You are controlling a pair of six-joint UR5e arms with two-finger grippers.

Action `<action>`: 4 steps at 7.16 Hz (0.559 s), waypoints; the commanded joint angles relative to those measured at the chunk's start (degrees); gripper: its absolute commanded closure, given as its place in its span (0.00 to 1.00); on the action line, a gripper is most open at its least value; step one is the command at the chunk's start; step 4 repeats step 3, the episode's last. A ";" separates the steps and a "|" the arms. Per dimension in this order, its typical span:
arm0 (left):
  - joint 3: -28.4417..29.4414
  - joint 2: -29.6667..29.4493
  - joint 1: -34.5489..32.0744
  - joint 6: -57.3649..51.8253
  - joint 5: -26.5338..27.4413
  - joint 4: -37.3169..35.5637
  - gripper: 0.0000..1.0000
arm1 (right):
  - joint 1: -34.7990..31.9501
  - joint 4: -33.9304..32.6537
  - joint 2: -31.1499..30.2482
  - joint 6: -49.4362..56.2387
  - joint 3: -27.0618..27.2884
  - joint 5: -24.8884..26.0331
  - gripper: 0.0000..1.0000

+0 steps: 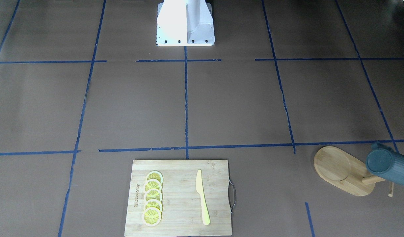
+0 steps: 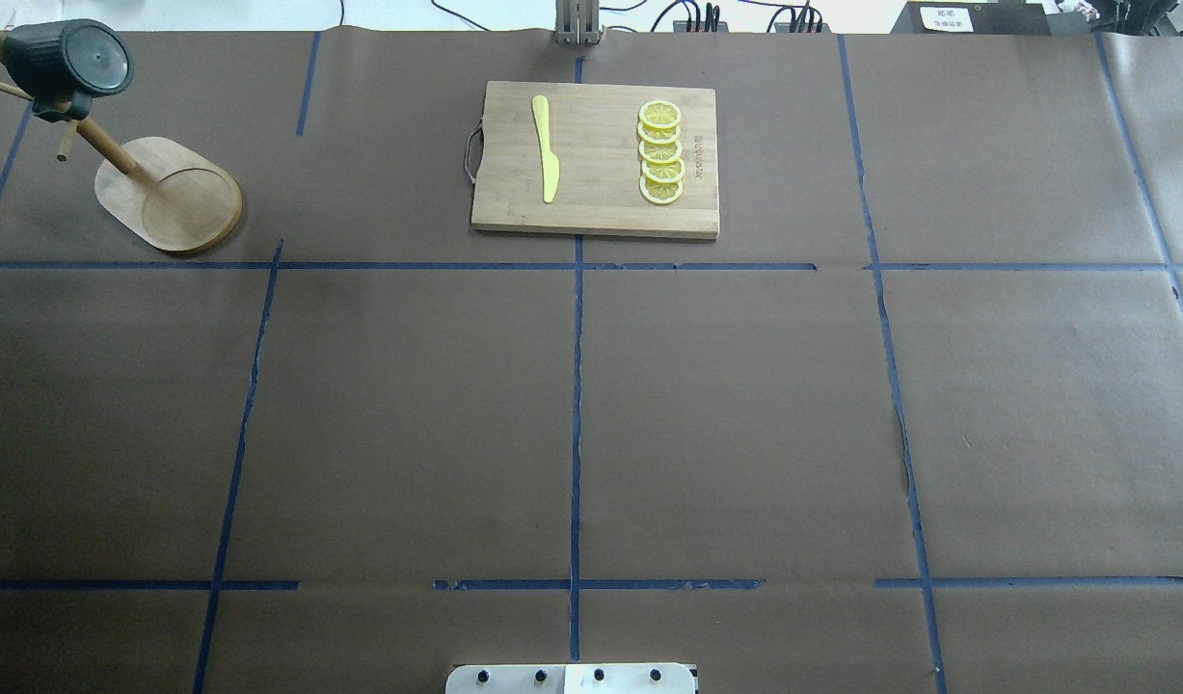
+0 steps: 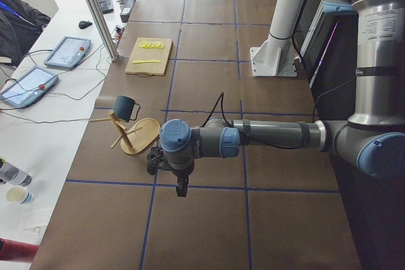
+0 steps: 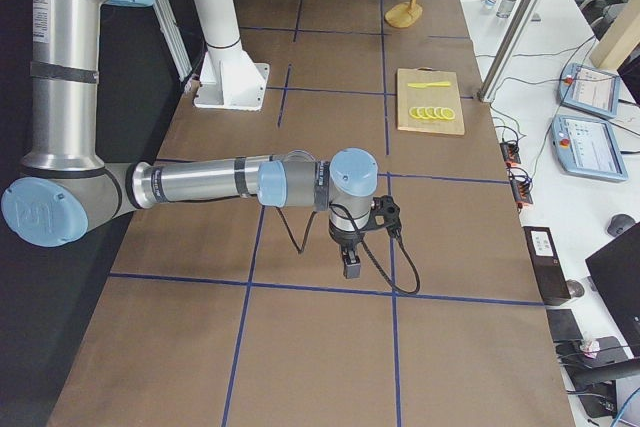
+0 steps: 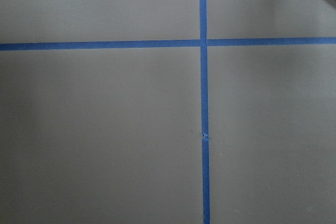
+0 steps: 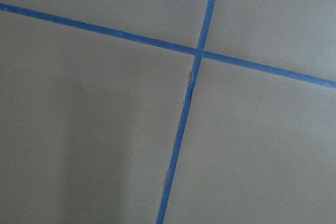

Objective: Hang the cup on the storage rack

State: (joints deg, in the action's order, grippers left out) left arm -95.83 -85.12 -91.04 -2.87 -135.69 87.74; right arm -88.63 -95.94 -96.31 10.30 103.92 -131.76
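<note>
1. The left gripper point(image 3: 181, 189) shows only in the left side view, pointing down above the table paper. I cannot tell whether its fingers are spread or pressed together. Nothing visible hangs from it. Its wrist view shows only brown paper, crossing blue tape and the edge of the rack's wooden base.
2. The right gripper point(image 4: 351, 267) shows only in the right side view, also pointing down over the paper. Again I cannot tell how its fingers stand, and its wrist view shows just paper and tape.
3. Outward from the left fingers, the nearest thing is the storage rack point(image 2: 167, 198), a little beyond them toward the operators' edge. The cup point(image 2: 66, 60) hangs up on it, lying on its side and clear of the table. How the handle sits on the peg is too small to make out. Both are well apart from the right fingers, at the table's other end.
4. Further out lies the cutting board point(image 2: 591, 207), well apart from both grippers, carrying the knife point(image 2: 545, 149) and the lemon slices point(image 2: 660, 152).
5. By my judgement the hanging is done and the arms stand clear. The next move calls only for confirming that the cup stays seated. If a correction is needed, the left arm is nearer and must avoid the thin pegs.
</note>
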 commanded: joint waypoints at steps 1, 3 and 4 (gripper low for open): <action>0.03 0.39 0.07 0.06 -0.01 -0.03 0.00 | 0.12 0.13 -0.72 -0.02 -0.03 -0.33 0.00; -0.15 1.35 -0.02 0.06 -0.01 -0.03 0.00 | 0.47 0.13 -0.72 -0.02 -0.03 -0.25 0.00; -0.15 1.35 -0.02 0.06 -0.01 -0.03 0.00 | 0.47 0.13 -0.72 -0.02 -0.03 -0.25 0.00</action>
